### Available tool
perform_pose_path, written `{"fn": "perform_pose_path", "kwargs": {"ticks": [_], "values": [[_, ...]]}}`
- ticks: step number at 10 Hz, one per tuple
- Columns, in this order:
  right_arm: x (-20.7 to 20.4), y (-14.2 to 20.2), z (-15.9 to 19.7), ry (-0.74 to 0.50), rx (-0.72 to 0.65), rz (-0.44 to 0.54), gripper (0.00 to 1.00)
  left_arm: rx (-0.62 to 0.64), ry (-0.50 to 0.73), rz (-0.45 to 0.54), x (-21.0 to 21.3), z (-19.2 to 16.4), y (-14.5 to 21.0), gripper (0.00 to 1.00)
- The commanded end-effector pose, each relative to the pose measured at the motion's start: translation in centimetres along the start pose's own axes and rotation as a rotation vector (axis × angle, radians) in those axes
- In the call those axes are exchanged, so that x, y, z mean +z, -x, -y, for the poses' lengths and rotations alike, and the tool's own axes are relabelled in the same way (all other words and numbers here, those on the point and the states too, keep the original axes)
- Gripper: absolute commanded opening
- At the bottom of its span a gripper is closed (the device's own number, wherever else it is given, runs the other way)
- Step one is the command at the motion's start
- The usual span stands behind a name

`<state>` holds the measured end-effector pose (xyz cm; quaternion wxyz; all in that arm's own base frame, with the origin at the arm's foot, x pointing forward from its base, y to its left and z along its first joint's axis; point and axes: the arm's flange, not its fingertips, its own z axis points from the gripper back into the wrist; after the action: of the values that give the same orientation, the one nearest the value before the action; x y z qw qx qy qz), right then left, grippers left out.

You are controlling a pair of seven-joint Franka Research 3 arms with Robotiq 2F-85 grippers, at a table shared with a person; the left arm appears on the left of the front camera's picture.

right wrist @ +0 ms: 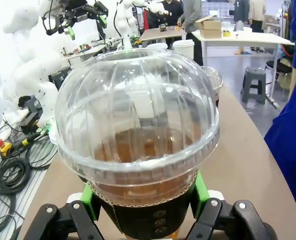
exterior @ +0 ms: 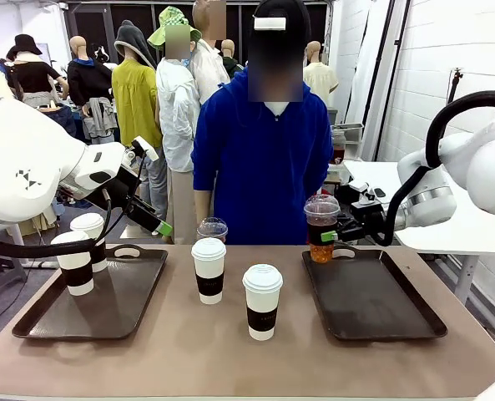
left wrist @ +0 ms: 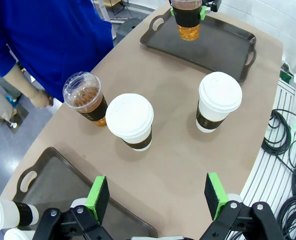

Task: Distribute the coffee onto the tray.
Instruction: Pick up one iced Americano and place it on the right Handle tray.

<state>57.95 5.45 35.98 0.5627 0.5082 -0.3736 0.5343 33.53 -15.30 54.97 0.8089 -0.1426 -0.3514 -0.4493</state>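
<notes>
Domed coffee cup [exterior: 321, 230] sits clamped in our right gripper [exterior: 329, 236], over the edge of the right tray [exterior: 381, 330]. Our left gripper [left wrist: 157, 197] hangs open, two cups [exterior: 76, 263] on the left tray [exterior: 30, 322] beneath it, three cups [exterior: 209, 269] on the table [exterior: 230, 359] beyond.

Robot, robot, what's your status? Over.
Left gripper open, empty. Right gripper shut on clear dome-lidded cup, at right tray far-left corner. Nothing in the way.

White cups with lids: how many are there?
4 white cups: two on the left tray, two on the table beside it. None looks hidden.
</notes>
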Motion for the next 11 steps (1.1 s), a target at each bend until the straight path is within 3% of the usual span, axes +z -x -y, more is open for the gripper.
{"fn": "perform_pose_path", "kwargs": {"ticks": [1, 5, 11], "values": [[0.0, -1.0, 0.5, -0.003, 0.01, 0.0, 0.82, -0.013, 0.005, 0.004, 0.0, -0.1, 0.1, 1.0], [-0.1, -0.3, 0.1, -0.001, 0.006, -0.002, 0.82, -0.013, 0.005, 0.004, 0.0, -0.1, 0.1, 1.0], [3.5, 3.9, -4.7, 0.04, 0.095, 0.053, 0.82, -0.013, 0.005, 0.004, 0.0, -0.1, 0.1, 1.0]]}}
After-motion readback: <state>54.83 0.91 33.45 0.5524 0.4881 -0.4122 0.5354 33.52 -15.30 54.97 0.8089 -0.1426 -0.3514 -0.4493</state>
